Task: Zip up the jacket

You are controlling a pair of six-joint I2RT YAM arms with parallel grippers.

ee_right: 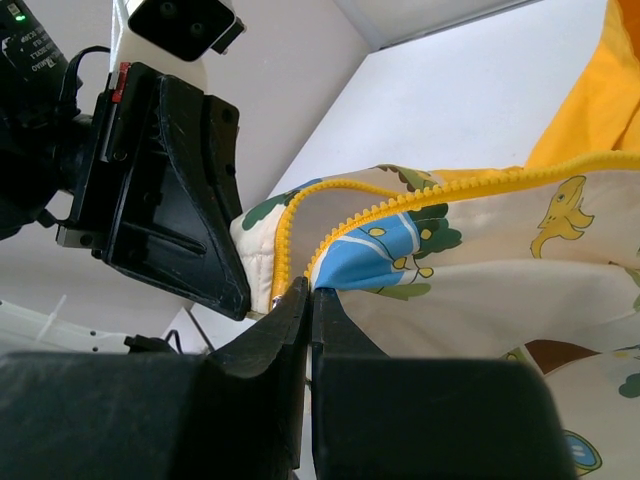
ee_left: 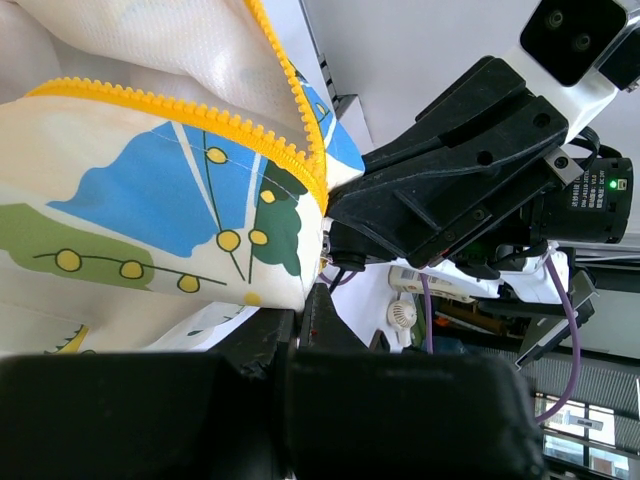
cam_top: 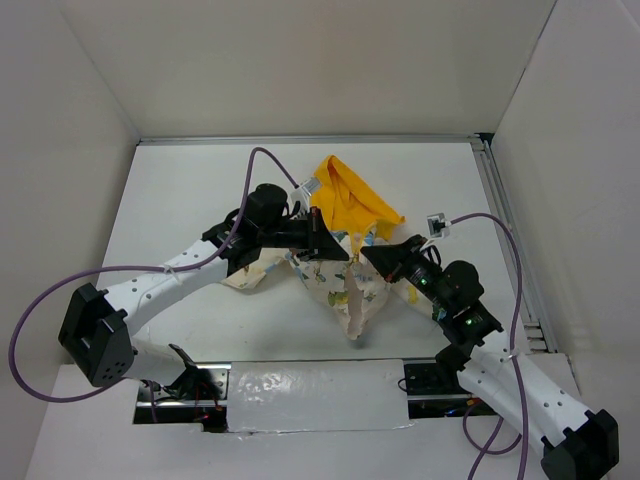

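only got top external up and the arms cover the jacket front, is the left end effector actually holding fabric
Observer: Yes, the left wrist view shows the left end effector shut on the jacket edge, just below the yellow zipper teeth.
Operator: and the right one
Observer: Its wrist view shows the right end effector shut too, pinching the fabric corner where the teeth end.
Operator: any of it zipped there
Observer: No, the two rows of teeth meet only at that end, and no slider shows.
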